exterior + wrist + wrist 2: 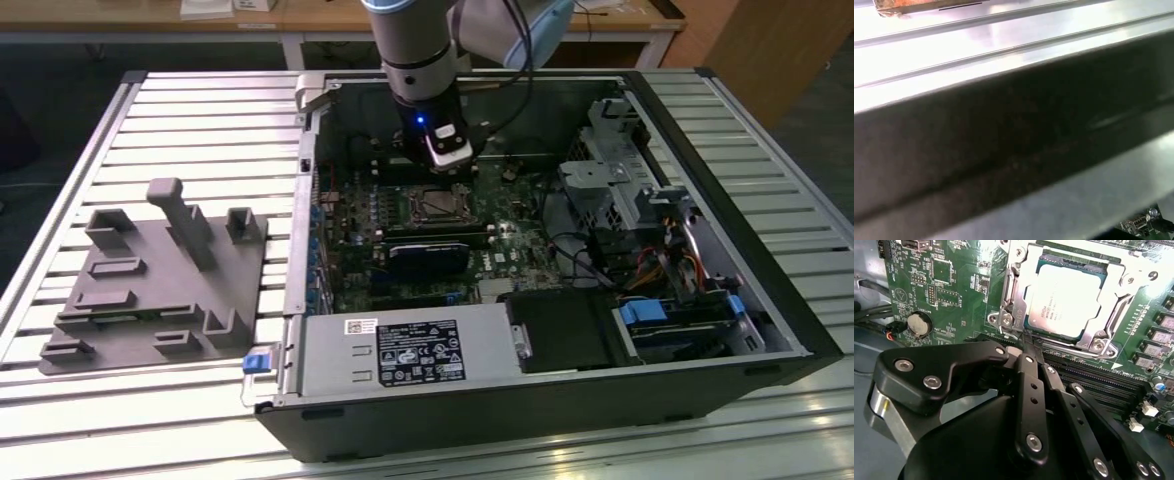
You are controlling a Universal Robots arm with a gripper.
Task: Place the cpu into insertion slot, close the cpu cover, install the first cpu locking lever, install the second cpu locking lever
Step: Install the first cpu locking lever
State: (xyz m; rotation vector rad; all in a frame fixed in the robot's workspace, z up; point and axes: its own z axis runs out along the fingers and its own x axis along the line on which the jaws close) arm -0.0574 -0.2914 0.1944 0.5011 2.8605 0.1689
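In the second wrist view the gripper (1024,347) has its fingers pinched together just before the insertion slot (1004,300), perhaps on a thin lever wire, hard to make out. Beyond, the cpu (1066,300) sits framed by the cpu cover (1126,290), partly cut off.

One cpu (1066,300) sits under one cpu cover (1114,295). One open computer case (747,300) and one grey fixture plate (147,290) share the table (200,110). One coin battery (919,324).
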